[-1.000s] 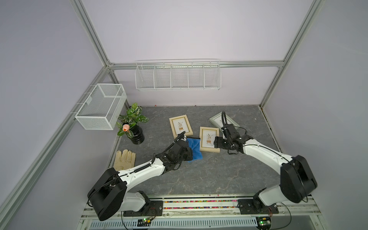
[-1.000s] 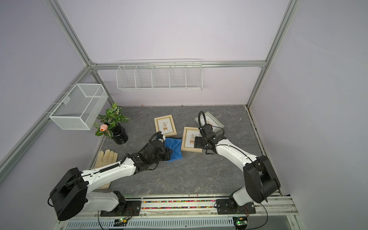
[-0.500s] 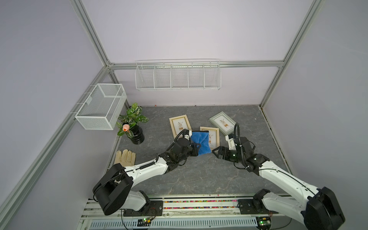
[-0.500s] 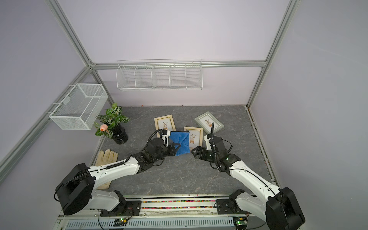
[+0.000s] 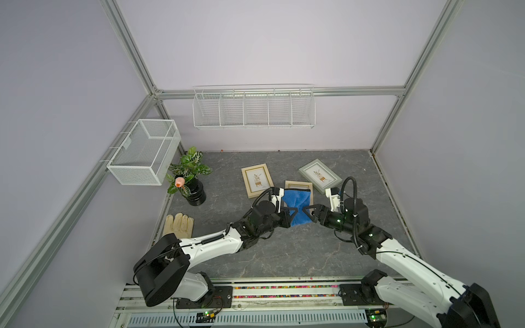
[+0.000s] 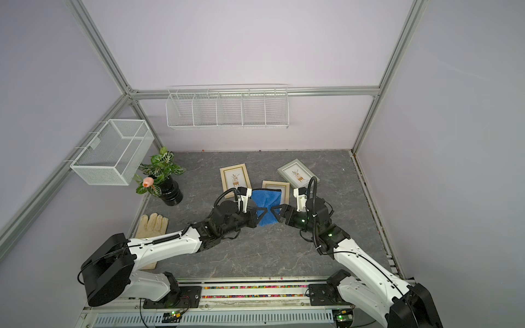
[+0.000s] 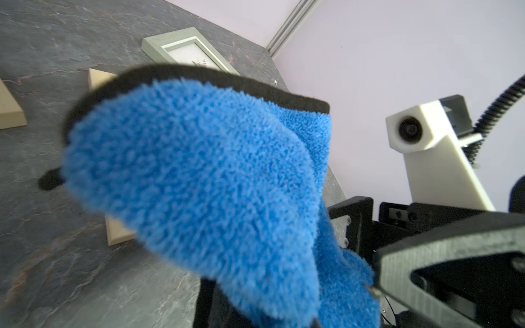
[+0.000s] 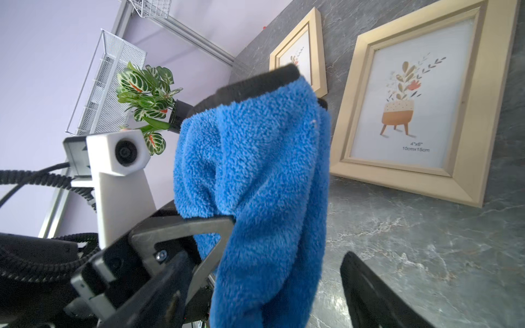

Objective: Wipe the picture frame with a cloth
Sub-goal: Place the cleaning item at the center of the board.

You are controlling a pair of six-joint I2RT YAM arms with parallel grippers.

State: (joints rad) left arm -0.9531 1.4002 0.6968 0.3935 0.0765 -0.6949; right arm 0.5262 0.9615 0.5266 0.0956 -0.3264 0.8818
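Cloth (image 5: pixel 297 198) overlaps picture frame (image 8: pixel 412 108) from above; right wrist shows its print.

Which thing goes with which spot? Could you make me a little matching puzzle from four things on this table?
1. cloth
2. glove
3. potted plant
4. grey frame

A. lies flat at the back of the table
B. stands near the mesh basket
C. pinched in the left gripper
D. lies at the table's left edge

Pairs: 1-C, 2-D, 3-B, 4-A
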